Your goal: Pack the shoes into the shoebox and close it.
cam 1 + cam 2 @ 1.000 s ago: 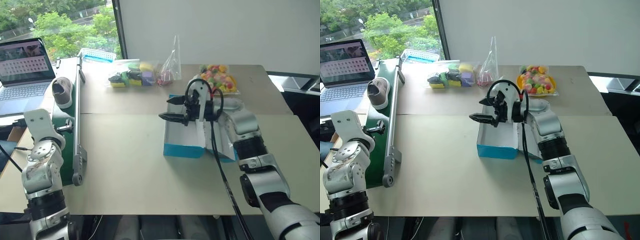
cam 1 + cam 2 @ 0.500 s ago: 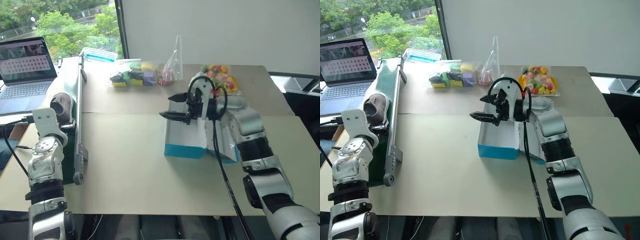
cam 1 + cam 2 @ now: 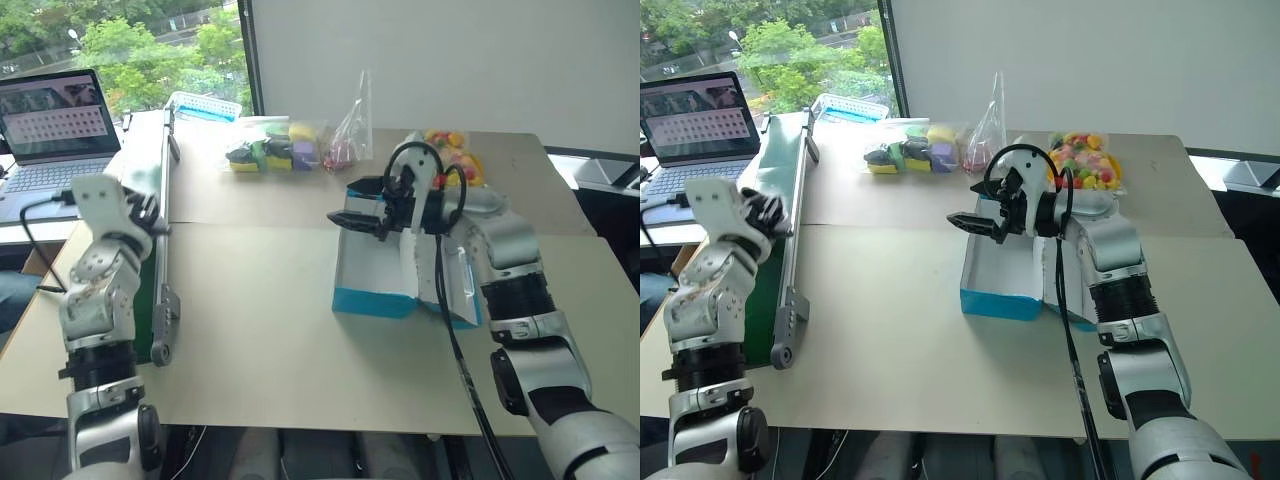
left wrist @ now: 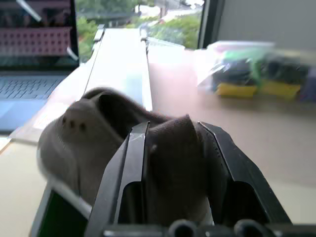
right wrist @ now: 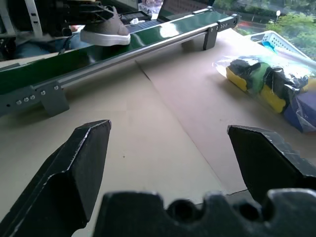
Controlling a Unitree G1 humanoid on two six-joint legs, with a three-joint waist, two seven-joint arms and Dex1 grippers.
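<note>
Silver-grey arms, black fingers [image 5: 84, 168], cables

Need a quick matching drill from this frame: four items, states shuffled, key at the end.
Things:
1. left gripper
2. right gripper
3. shoebox
4. laptop

States:
A. lid open, nothing in the visible part of the tray
B. fingers spread wide, holding nothing
C. screen lit, beyond the green conveyor
D. closed on a grey shoe

Pairs: 1-D, 2-B, 3-A, 4-C
</note>
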